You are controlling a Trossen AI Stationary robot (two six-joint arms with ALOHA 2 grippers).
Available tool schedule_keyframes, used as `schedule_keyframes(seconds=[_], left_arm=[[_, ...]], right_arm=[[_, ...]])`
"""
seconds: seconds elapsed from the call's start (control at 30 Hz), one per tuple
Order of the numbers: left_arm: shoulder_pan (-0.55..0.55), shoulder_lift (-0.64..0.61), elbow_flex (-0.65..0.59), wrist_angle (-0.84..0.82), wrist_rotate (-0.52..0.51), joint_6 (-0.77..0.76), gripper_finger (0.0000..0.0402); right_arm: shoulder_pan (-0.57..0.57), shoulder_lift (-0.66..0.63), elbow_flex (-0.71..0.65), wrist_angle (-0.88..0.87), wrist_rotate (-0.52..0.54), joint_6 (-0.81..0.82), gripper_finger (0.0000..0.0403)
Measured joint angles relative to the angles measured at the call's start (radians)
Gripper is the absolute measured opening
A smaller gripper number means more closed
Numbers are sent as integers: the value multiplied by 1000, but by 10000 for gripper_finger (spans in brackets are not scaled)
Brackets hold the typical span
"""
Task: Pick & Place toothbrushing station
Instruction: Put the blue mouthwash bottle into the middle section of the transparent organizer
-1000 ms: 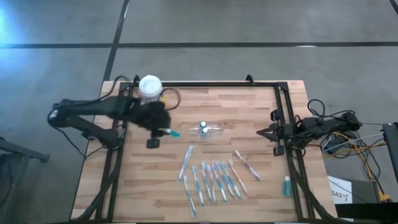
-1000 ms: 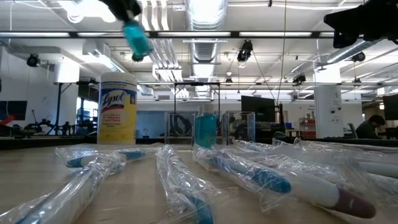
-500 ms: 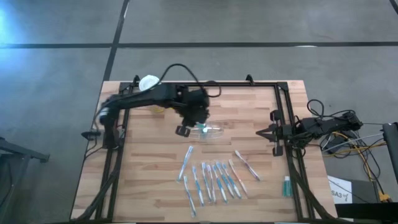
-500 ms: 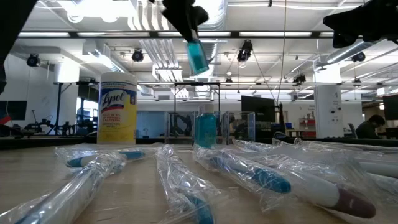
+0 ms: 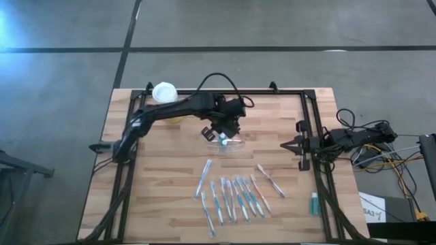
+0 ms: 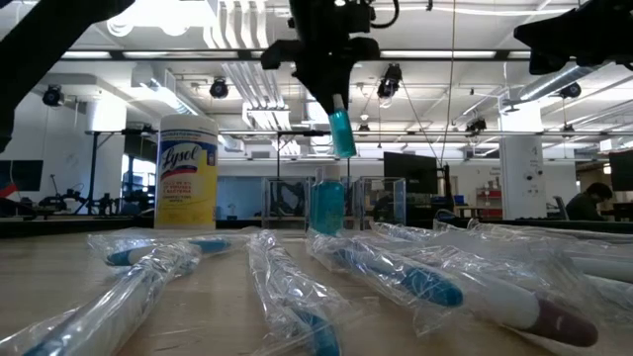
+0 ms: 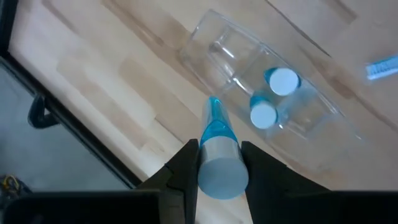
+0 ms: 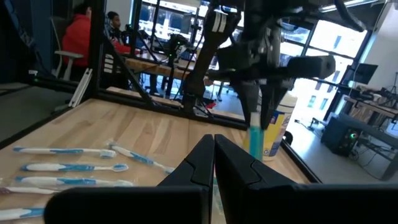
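My left gripper [image 5: 221, 131] is shut on a small blue tube [image 6: 342, 133] with a pale cap end, just above the clear plastic holder [image 5: 231, 143]. The holder stands on the table at mid-far and has two white-capped pieces [image 7: 285, 81] in it. Several wrapped toothbrushes [image 5: 231, 197] lie flat on the table nearer the front edge; they also show in the low view [image 6: 396, 277]. My right gripper [image 5: 286, 145] waits shut at the table's right edge, empty. My left gripper pinches the tube between its two fingers [image 7: 186, 168] at the pale cap end [image 7: 214, 163]. The fingers come from above, pointing down. The tube hangs below them, nearly upright, its blue end [image 7: 213, 106] down and clear of the holder.
A yellow canister with a white lid [image 5: 164, 92] stands at the table's far left, seen in the low view [image 6: 188, 173] too. Another small tube [image 5: 314, 202] lies just inside the right rail. A black frame [image 5: 306, 95] runs along the table's edges.
My left gripper has gone from beside the canister toward the table's right, over the clear holder, still shut on the blue tube. The tube has turned from slanted to nearly upright and has come lower toward the holder.
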Motion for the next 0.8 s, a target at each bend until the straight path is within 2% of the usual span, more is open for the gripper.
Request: schedule_keyframes(seconds=[0.23, 0.47, 0.8], left_arm=[[3, 0, -29, 30, 11, 42, 97], [-13, 0, -32, 20, 19, 245, 97], [-24, -1, -49, 60, 69, 368, 97]], right_arm=[[0, 0, 0, 0, 0, -12, 8], [0, 0, 0, -1, 0, -32, 8], [0, 0, 0, -27, 0, -30, 8]])
